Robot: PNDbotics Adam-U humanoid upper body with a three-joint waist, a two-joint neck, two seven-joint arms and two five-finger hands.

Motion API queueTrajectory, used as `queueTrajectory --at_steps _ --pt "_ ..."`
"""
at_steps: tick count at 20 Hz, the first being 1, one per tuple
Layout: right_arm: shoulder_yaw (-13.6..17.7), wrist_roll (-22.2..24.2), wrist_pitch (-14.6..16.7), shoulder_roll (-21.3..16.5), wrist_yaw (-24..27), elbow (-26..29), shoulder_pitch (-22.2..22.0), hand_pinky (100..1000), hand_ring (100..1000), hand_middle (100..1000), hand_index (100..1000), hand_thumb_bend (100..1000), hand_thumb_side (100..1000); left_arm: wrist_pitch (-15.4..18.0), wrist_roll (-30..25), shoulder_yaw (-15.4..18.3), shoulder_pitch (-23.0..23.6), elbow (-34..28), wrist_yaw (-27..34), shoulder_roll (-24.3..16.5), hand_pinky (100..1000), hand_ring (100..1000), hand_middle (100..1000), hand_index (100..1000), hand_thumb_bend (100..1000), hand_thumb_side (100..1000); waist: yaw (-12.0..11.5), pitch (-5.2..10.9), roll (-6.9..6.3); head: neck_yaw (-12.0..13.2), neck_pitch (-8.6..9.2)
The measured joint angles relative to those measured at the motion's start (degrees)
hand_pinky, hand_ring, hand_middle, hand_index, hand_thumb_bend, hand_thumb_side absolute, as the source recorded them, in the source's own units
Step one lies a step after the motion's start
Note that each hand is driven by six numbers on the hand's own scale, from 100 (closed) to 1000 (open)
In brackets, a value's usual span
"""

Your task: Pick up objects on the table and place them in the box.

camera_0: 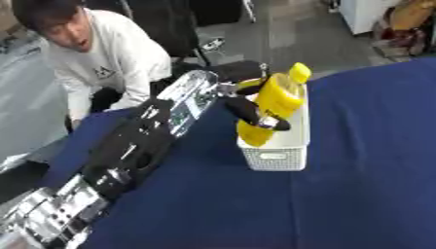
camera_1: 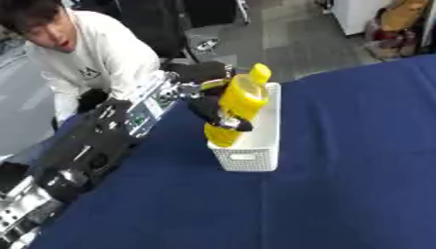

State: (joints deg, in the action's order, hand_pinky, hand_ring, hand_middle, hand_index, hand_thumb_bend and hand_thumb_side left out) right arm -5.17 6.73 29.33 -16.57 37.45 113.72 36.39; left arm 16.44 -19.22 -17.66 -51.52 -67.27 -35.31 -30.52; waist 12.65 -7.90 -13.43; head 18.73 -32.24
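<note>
One robot hand (camera_0: pixel 251 111) shows, the left one, at the end of a long black and silver arm (camera_0: pixel 145 141) that comes in from the lower left corner and reaches toward the middle of the view. Its dark fingers (camera_0: pixel 271 122) are curled around a single yellow bottle (camera_0: pixel 274 104), so it is grasping that bottle about the middle and lower body. The bottle leans, its yellow cap (camera_0: pixel 299 72) up and toward the far right, its base down toward the near left. It is held over one white box (camera_0: pixel 281 148), a narrow basket-like bin with a slotted wall, and the bottle's lower end sits at or just inside the box's near left rim; whether it touches the box cannot be told. The box stands on a worktop (camera_0: pixel 366 170) covered in dark blue cloth. The right robot hand is out of sight.
</note>
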Motion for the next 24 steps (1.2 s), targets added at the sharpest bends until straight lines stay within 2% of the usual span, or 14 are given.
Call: queueTrajectory --at_steps 2,6,14,15,16,17,18,19,21,23,24 --pt "0.0 0.02 0.0 0.02 0.13 0.0 0.3 235 273 321 440 100 1000 -0.25 0.24 0.0 0.06 0.26 0.65 0.0 113 310 305 445 161 798 0.19 -0.32 0.0 0.0 0.21" --pt "-0.01 0.05 -0.01 0.38 0.21 0.0 0.47 236 273 321 440 100 1000 -0.98 1.02 0.15 0.36 0.77 -0.18 0.0 147 344 354 458 167 802 0.32 -0.71 -0.01 0.0 0.3" --pt "-0.31 0.46 -0.08 1.0 0.38 0.0 1.73 237 273 321 440 100 1000 -1.96 6.09 1.73 0.54 1.53 -2.52 -0.15 149 332 413 485 167 800 1.29 -2.76 -0.01 0.28 2.5" --pt "-0.31 0.52 -0.02 1.01 0.46 0.0 2.0 237 273 321 440 100 1000 -2.17 7.14 1.85 0.53 1.56 -2.57 -0.16 211 380 472 571 161 848 1.43 -3.03 -0.01 0.45 2.76" --pt "-0.31 0.56 0.01 1.02 0.51 0.0 2.13 238 273 321 440 100 1000 -2.41 7.83 1.85 0.53 1.81 -2.63 -0.16 313 474 554 664 195 943 1.53 -3.18 -0.01 0.5 2.83" --pt "-0.31 0.59 0.02 1.03 0.53 0.0 2.33 238 273 321 440 100 1000 -2.65 8.05 1.84 0.53 2.14 -2.74 -0.17 483 631 689 767 249 1000 1.59 -3.26 -0.01 0.61 2.95" --pt "-0.31 0.64 0.0 1.03 0.55 0.0 2.39 238 273 321 440 100 1000 -2.97 7.71 1.78 0.53 2.57 -2.88 -0.17 374 534 606 709 216 1000 1.64 -3.33 -0.01 0.72 3.05" --pt "-0.31 0.72 0.0 1.03 0.62 0.0 2.39 238 273 321 440 100 1000 -3.32 6.9 1.76 0.53 2.98 -3.09 -0.17 809 890 906 924 414 1000 1.65 -3.41 -0.01 0.89 3.08" --pt "-0.31 0.83 -0.07 1.05 0.66 0.0 2.41 237 273 321 440 100 1000 -4.0 4.11 1.69 0.53 3.73 -3.8 -0.17 976 1000 1000 999 494 1000 1.66 -3.45 -0.01 0.94 3.21" --pt "-0.31 0.87 -0.1 1.05 0.67 0.0 2.43 238 273 321 440 100 1000 -4.22 1.2 1.71 0.53 3.96 -4.12 -0.17 1000 1000 1000 1000 522 1000 1.66 -3.45 -0.01 0.94 3.21" --pt "-0.31 0.88 -0.1 1.05 0.67 0.0 2.49 237 273 321 440 100 1000 -4.21 0.1 1.75 0.53 3.95 -4.08 -0.17 1000 1000 1000 1000 577 1000 1.66 -3.45 -0.01 0.94 3.21"
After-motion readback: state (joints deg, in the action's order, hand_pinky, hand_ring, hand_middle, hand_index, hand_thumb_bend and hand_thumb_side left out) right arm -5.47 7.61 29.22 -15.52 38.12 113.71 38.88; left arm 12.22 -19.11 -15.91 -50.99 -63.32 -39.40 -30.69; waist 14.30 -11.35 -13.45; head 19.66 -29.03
